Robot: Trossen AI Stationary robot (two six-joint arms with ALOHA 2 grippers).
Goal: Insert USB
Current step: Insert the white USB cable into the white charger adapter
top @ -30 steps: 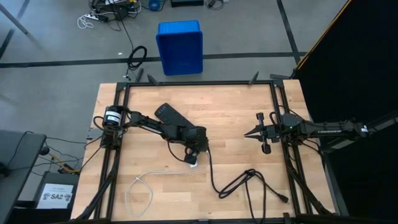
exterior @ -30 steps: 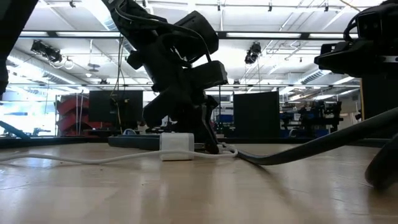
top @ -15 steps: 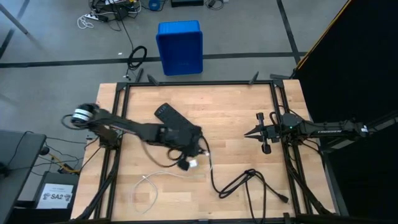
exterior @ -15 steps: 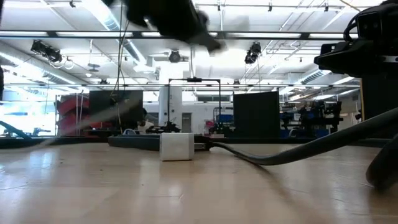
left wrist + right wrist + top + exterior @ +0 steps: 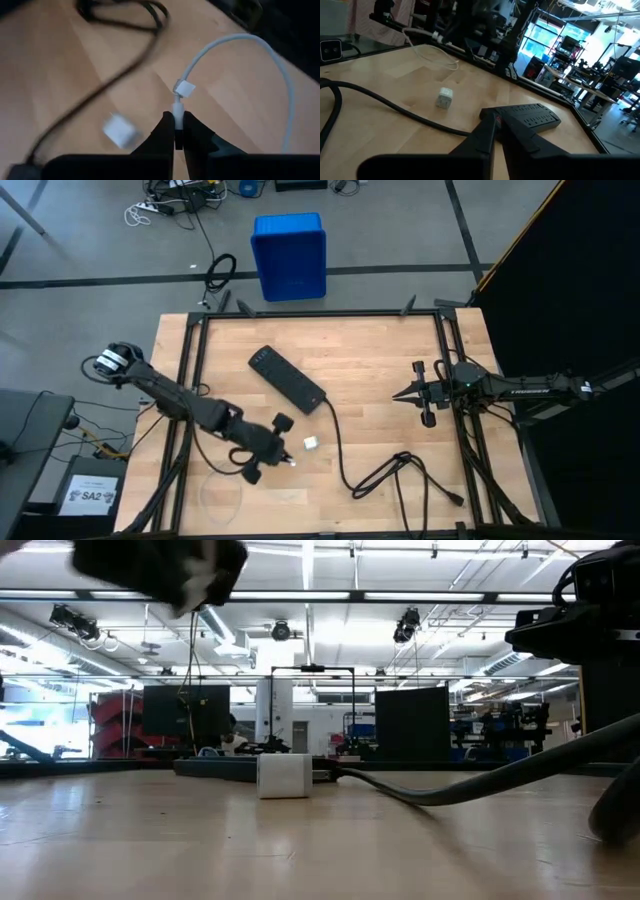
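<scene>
The USB is a thin white cable; its plug end [image 5: 184,89] shows in the left wrist view, and the cable [image 5: 280,75] arcs away beyond it. My left gripper [image 5: 283,457] is shut on that end, raised over the near left of the table. The white charger cube [image 5: 311,443] rests on its base on the wood, a little right of the gripper; it also shows as the cube [image 5: 120,131] and the cube [image 5: 283,776]. My right gripper [image 5: 400,394] waits shut at the right, pointing level toward the table's middle, holding nothing. My left gripper pinches the white cable's end [image 5: 177,106] between its two fingertips, right beside the small white plug body. The plug body sticks out past the fingertips, and the cable runs on from it in a slack loop. The fingers slant downward over the table.
A long black power strip [image 5: 287,379] lies slantwise at the table's middle. Its thick black cord [image 5: 345,465] runs toward the near edge and loops at the cord's coil [image 5: 400,470]. Black frame rails [image 5: 190,380] border the table. A blue bin [image 5: 289,255] stands on the floor beyond.
My left gripper has risen from beside the charger cube and swung toward the table's near left, staying shut and carrying the white cable's end with it. The cable has been dragged after it. The charger cube has stayed in place.
</scene>
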